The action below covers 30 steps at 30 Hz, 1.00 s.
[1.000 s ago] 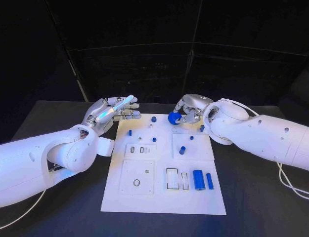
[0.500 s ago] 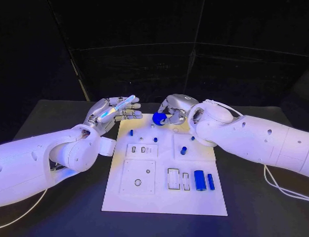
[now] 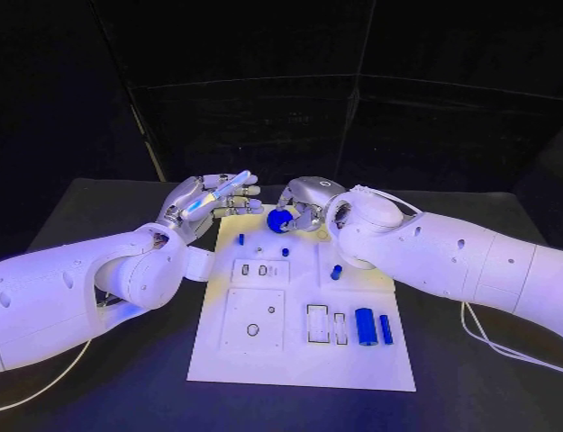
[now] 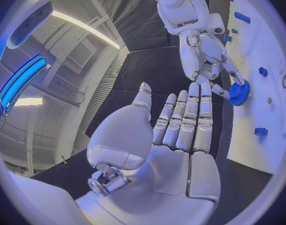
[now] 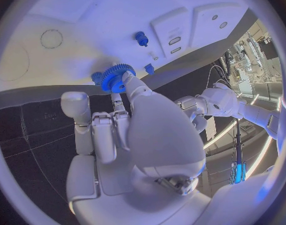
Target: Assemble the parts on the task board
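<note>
The white task board (image 3: 295, 355) lies lengthwise in the middle of the black table. My right hand (image 3: 304, 198) hovers over the board's far end and pinches a blue gear (image 3: 280, 220) in its fingertips. In the right wrist view the gear (image 5: 117, 78) sits at the fingertips of the hand (image 5: 127, 130), close above the board (image 5: 86, 20). My left hand (image 3: 211, 202) is raised at the board's far left corner, fingers straight and apart, holding nothing. The left wrist view shows that bare palm (image 4: 174, 135) and, beyond it, the right hand (image 4: 202, 55) with the gear (image 4: 240, 92).
Small blue pegs (image 3: 240, 239) (image 3: 336, 271) stand on the board's far half. Two blue cylinders (image 3: 364, 326) (image 3: 385, 328) lie beside rectangular slots (image 3: 316, 324) on the near right. White cables (image 3: 515, 351) trail on the table to the right.
My right hand has carried the blue gear leftward along the board's far end, nearer my left hand. The left hand has stayed in place, open.
</note>
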Each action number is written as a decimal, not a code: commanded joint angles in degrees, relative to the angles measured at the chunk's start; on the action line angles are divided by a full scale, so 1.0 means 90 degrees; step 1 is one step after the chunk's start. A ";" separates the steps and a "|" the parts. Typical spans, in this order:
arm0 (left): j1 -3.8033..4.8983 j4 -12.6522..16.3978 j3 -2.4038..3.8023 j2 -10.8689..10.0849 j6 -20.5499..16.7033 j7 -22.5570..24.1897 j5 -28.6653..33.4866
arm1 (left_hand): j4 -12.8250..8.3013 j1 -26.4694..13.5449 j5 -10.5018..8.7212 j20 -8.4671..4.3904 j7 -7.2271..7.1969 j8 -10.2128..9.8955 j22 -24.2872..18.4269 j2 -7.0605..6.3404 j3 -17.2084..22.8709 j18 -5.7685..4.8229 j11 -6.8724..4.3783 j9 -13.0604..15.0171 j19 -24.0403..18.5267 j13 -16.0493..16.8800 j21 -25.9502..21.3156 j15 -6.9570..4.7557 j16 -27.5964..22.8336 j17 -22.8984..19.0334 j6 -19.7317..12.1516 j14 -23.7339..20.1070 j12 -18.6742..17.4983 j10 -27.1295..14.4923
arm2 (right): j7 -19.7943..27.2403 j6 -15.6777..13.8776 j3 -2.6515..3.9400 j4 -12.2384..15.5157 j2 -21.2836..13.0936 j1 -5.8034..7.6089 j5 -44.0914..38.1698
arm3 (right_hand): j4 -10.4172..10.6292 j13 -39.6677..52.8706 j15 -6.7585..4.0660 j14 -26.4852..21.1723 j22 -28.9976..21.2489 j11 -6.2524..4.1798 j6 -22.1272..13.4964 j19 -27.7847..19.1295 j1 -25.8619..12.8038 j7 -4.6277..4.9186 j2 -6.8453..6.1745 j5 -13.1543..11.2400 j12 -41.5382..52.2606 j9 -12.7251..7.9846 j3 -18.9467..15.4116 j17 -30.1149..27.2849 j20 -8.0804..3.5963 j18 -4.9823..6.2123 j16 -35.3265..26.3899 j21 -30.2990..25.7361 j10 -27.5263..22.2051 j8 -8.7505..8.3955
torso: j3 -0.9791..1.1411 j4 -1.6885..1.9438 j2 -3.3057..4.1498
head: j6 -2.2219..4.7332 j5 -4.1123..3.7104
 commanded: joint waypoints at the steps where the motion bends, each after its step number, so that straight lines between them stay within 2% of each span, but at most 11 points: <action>1: 0.0011 0.0008 0.0006 0.0009 0.0076 0.0028 -0.0003 | -0.0049 0.0047 0.0019 0.0009 0.0198 -0.0044 -0.0006 0.0041 0.0003 0.0055 0.0059 -0.0008 0.0042 -0.0009 -0.0028 0.0031 -0.0032 -0.0008 0.0043 -0.0009 -0.0022 -0.0001 | -0.0043 0.0163 0.0003 -0.0039 0.0043 -0.0006 -0.0219 | -0.0007 0.0639 -0.0016 0.0564 -0.0013 0.0029 0.0039 0.0001 -0.0088 -0.0026 0.0008 0.0019 -0.0039 0.0014 0.0043 0.1214 -0.0014 -0.0039 0.0031 0.0014 -0.0004 -0.0012 | 0.0003 -0.0007 -0.0007 | -0.0009 0.0000; 9: 0.0012 0.0001 0.0006 0.0020 0.0073 0.0025 -0.0003 | -0.0049 0.0047 0.0019 0.0009 0.0198 -0.0044 -0.0006 0.0041 0.0003 0.0055 0.0059 -0.0008 0.0042 -0.0009 -0.0028 0.0031 -0.0032 -0.0008 0.0043 -0.0009 -0.0022 -0.0001 | -0.0059 0.0312 0.0003 -0.0091 0.0108 -0.0036 -0.0274 | -0.0019 0.0592 -0.0002 0.0561 -0.0044 0.0047 -0.0011 -0.0017 -0.0179 -0.0006 -0.0051 -0.0043 -0.0077 0.0009 0.0089 0.1201 -0.0003 -0.0035 0.0027 -0.0005 -0.0042 -0.0062 | 0.0005 -0.0004 0.0000 | -0.0011 -0.0016; 13: 0.0012 -0.0004 0.0006 0.0041 0.0077 0.0018 -0.0003 | -0.0051 0.0048 0.0019 0.0009 0.0199 -0.0045 -0.0007 0.0042 0.0004 0.0055 0.0060 -0.0008 0.0043 -0.0009 -0.0029 0.0031 -0.0034 -0.0009 0.0044 -0.0008 -0.0023 0.0000 | -0.0077 0.0356 0.0003 -0.0132 0.0131 -0.0046 -0.0289 | -0.0039 0.0492 0.0043 0.0557 -0.0082 0.0104 -0.0222 -0.0040 -0.0305 0.0060 -0.0137 -0.0143 -0.0156 -0.0004 0.0121 0.1184 0.0032 -0.0034 0.0020 -0.0029 -0.0121 -0.0199 | 0.0008 -0.0020 -0.0002 | -0.0016 -0.0008; 17: 0.0012 -0.0003 0.0006 0.0046 0.0073 0.0012 -0.0003 | -0.0055 0.0051 0.0019 0.0009 0.0199 -0.0049 -0.0010 0.0046 0.0006 0.0055 0.0060 -0.0008 0.0047 -0.0008 -0.0033 0.0031 -0.0038 -0.0010 0.0047 -0.0005 -0.0029 0.0002 | -0.0099 0.0415 0.0003 -0.0169 0.0142 -0.0050 -0.0311 | 0.0007 0.0389 0.0097 0.0551 -0.0136 0.0165 -0.0476 -0.0072 -0.0538 0.0117 -0.0251 -0.0243 -0.0233 -0.0002 0.0011 0.1160 0.0083 -0.0026 0.0012 -0.0058 -0.0206 -0.0364 | 0.0004 -0.0012 -0.0006 | -0.0020 -0.0030; 20: 0.0012 -0.0003 0.0006 0.0042 0.0069 0.0011 -0.0003 | -0.0056 0.0051 0.0019 0.0009 0.0200 -0.0049 -0.0010 0.0046 0.0006 0.0055 0.0060 -0.0009 0.0048 -0.0008 -0.0033 0.0031 -0.0039 -0.0010 0.0048 -0.0004 -0.0029 0.0002 | -0.0114 0.0417 0.0003 -0.0191 0.0147 -0.0051 -0.0318 | 0.0097 0.0294 0.0152 0.0547 -0.0169 0.0231 -0.0816 -0.0093 -0.0734 0.0191 -0.0317 -0.0395 -0.0301 -0.0013 -0.0130 0.1143 0.0130 -0.0022 0.0006 -0.0077 -0.0291 -0.0501 | 0.0005 -0.0004 -0.0005 | -0.0021 -0.0043; 23: 0.0012 -0.0004 0.0006 0.0036 0.0066 0.0008 -0.0003 | -0.0056 0.0051 0.0019 0.0008 0.0200 -0.0049 -0.0010 0.0046 0.0007 0.0056 0.0060 -0.0009 0.0049 -0.0008 -0.0033 0.0031 -0.0039 -0.0010 0.0048 -0.0003 -0.0030 0.0001 | -0.0121 0.0407 0.0003 -0.0207 0.0153 -0.0052 -0.0322 | 0.0182 0.0225 0.0210 0.0546 -0.0189 0.0297 -0.1587 -0.0110 -0.0823 0.0262 -0.0363 -0.0406 -0.0349 -0.0049 -0.0247 0.1142 0.0184 -0.0019 0.0005 -0.0085 -0.0359 -0.0546 | 0.0009 -0.0005 -0.0007 | -0.0017 -0.0037; 25: 0.0012 -0.0005 0.0007 0.0034 0.0066 0.0006 -0.0003 | -0.0056 0.0051 0.0019 0.0008 0.0200 -0.0049 -0.0010 0.0046 0.0007 0.0056 0.0060 -0.0009 0.0049 -0.0008 -0.0033 0.0031 -0.0039 -0.0010 0.0048 -0.0003 -0.0030 0.0001 | -0.0119 0.0409 0.0003 -0.0213 0.0158 -0.0052 -0.0323 | 0.0247 0.0197 0.0234 0.0546 -0.0198 0.0322 -0.1880 -0.0118 -0.0858 0.0287 -0.0386 -0.0401 -0.0366 -0.0060 -0.0318 0.1144 0.0211 -0.0016 0.0006 -0.0087 -0.0386 -0.0560 | 0.0008 -0.0005 -0.0004 | -0.0013 -0.0039; 27: 0.0012 -0.0004 0.0007 0.0035 0.0066 0.0001 -0.0003 | -0.0057 0.0052 0.0019 0.0008 0.0201 -0.0050 -0.0010 0.0047 0.0007 0.0057 0.0061 -0.0009 0.0053 -0.0008 -0.0033 0.0030 -0.0039 -0.0010 0.0048 -0.0001 -0.0031 0.0001 | -0.0118 0.0427 0.0003 -0.0215 0.0164 -0.0052 -0.0324 | 0.0294 0.0185 0.0245 0.0545 -0.0199 0.0333 -0.1875 -0.0120 -0.0877 0.0297 -0.0393 -0.0394 -0.0373 -0.0052 -0.0365 0.1140 0.0224 -0.0014 0.0005 -0.0085 -0.0399 -0.0551 | 0.0007 -0.0011 -0.0004 | -0.0015 -0.0036; 30: 0.0012 -0.0004 0.0007 0.0040 0.0068 -0.0005 -0.0003 | -0.0066 0.0055 0.0019 0.0005 0.0204 -0.0062 -0.0007 0.0052 0.0009 0.0064 0.0062 -0.0011 0.0098 -0.0008 -0.0020 0.0025 -0.0043 -0.0009 0.0051 0.0019 -0.0046 0.0000 | -0.0117 0.0466 0.0003 -0.0211 0.0171 -0.0053 -0.0325 | 0.0348 0.0191 0.0249 0.0545 -0.0198 0.0332 -0.1559 -0.0122 -0.0889 0.0292 -0.0375 -0.0385 -0.0365 -0.0014 -0.0407 0.1143 0.0236 -0.0013 0.0006 -0.0081 -0.0398 -0.0503 | 0.0007 -0.0013 -0.0005 | -0.0017 -0.0033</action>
